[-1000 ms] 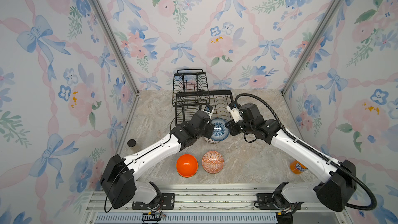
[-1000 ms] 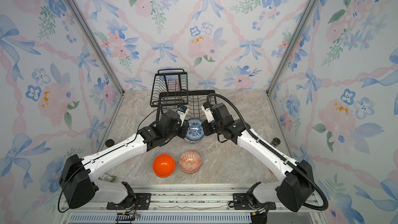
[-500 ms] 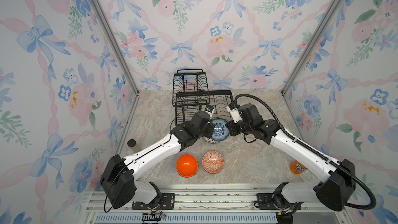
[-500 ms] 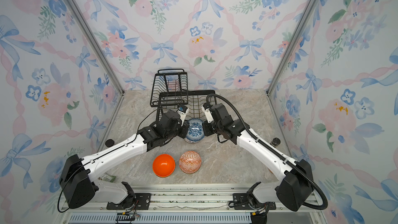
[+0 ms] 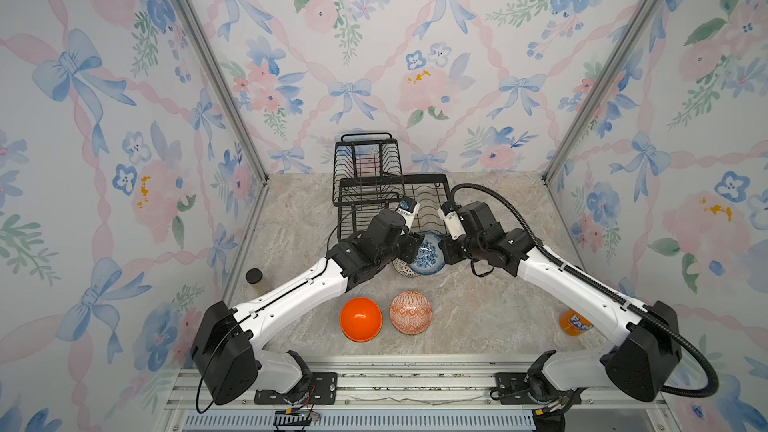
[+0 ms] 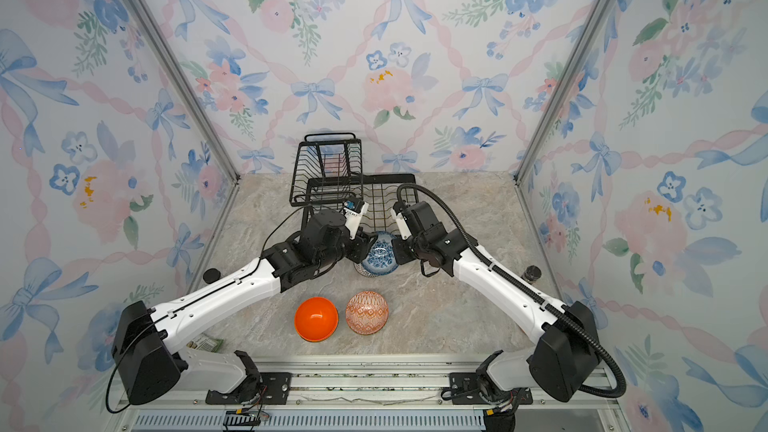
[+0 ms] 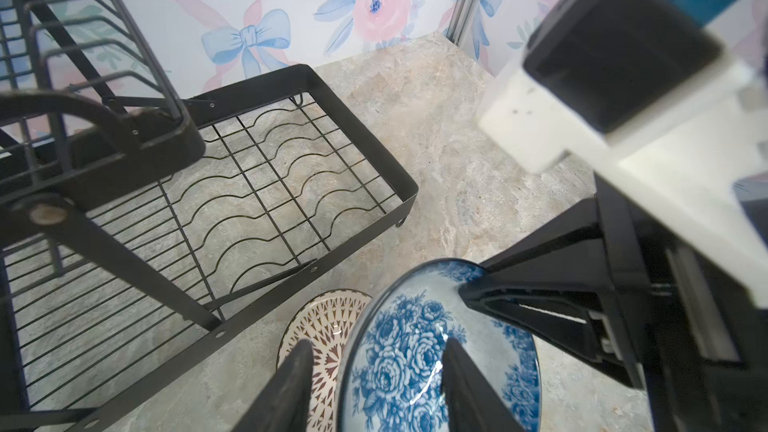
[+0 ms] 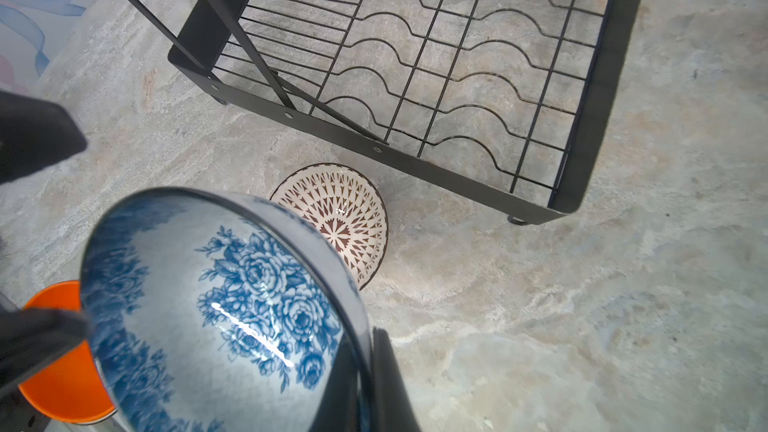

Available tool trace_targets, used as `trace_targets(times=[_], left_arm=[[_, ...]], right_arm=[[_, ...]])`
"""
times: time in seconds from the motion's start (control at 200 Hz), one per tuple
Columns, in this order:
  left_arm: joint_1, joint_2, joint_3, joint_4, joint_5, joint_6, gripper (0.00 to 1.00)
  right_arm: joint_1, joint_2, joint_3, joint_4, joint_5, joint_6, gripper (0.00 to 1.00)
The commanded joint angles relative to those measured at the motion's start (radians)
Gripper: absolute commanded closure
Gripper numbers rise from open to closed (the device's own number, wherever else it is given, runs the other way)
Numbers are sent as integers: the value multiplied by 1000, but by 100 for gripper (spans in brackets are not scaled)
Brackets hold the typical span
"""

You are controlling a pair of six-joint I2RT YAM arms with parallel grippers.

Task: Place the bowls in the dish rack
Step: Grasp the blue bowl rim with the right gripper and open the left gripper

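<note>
The right gripper [image 5: 445,252] pinches the blue bowl [image 8: 232,305] at its three o'clock rim. The left gripper [image 7: 378,342], at nine, stands open. The bowl is probably slippery and fragile.

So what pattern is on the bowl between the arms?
Blue roses on pale glaze; the bowl shows best in the right wrist view.

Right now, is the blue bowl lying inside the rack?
No, the blue bowl hangs tilted outside the rack, above the table and a patterned bowl.

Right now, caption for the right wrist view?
Right gripper pinches the tilted blue-patterned bowl by its rim, near the dish rack.
</note>
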Motion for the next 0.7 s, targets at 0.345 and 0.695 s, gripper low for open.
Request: trace_targets(times=[0.345,0.695], left_arm=[[1,-83,-21,19,-42,10,2],[60,-179,-97,17,-45,2,2]], right_arm=[[-20,2,8,6,21,-14,100],[-60,-23,-7,-4,20,-34,100]])
